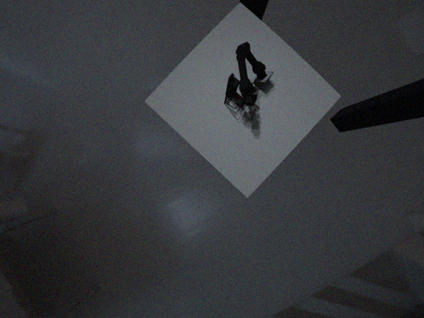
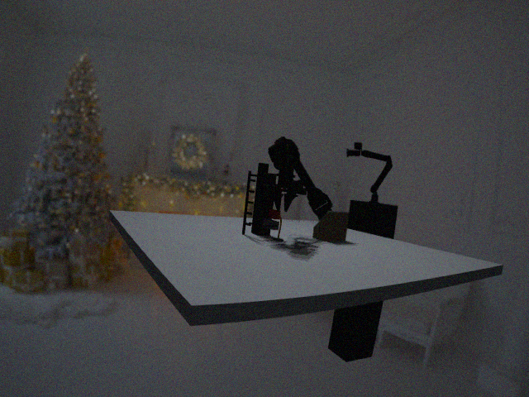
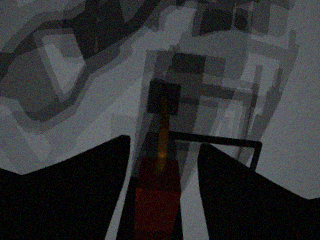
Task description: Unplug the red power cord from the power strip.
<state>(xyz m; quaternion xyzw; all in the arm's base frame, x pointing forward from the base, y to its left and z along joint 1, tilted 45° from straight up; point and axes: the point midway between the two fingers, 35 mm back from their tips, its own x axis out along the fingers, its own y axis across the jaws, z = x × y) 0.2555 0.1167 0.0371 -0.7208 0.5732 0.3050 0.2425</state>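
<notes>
A small brown box (image 2: 331, 226) sits on the white counter (image 2: 239, 273) near its far edge, with a dark cabinet (image 2: 372, 218) carrying a camera arm (image 2: 375, 164) just beyond that edge. Past the counter's left corner stand a lit Christmas tree (image 2: 68, 170) and a wreath (image 2: 189, 152).
</notes>
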